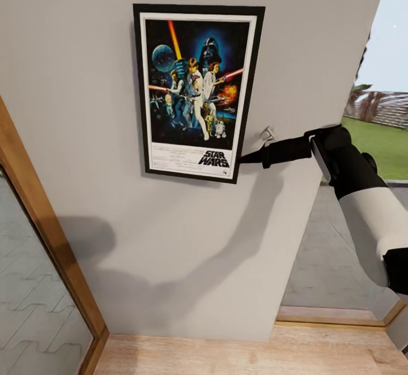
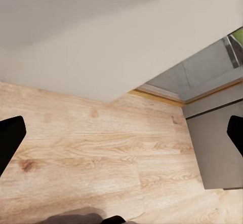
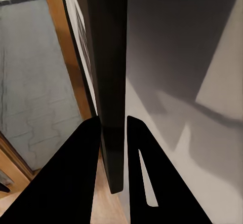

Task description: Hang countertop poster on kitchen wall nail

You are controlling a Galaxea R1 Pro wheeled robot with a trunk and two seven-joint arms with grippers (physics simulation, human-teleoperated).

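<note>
Poster (image 1: 195, 92) a little in front of wall (image 1: 85, 137), right tool (image 1: 245, 159) pinching its right edge; left tool (image 2: 121, 138) spread wide over floor (image 2: 101, 153).

Poster (image 1: 195, 90): tall rectangle, thin black frame, white inner border, dark blue artwork with figures, black "STAR WARS" logo at lower right. Upright and a little in front of the grey wall. Slightly tilted. Its lower right edge is pinched between two black fingers.
</note>
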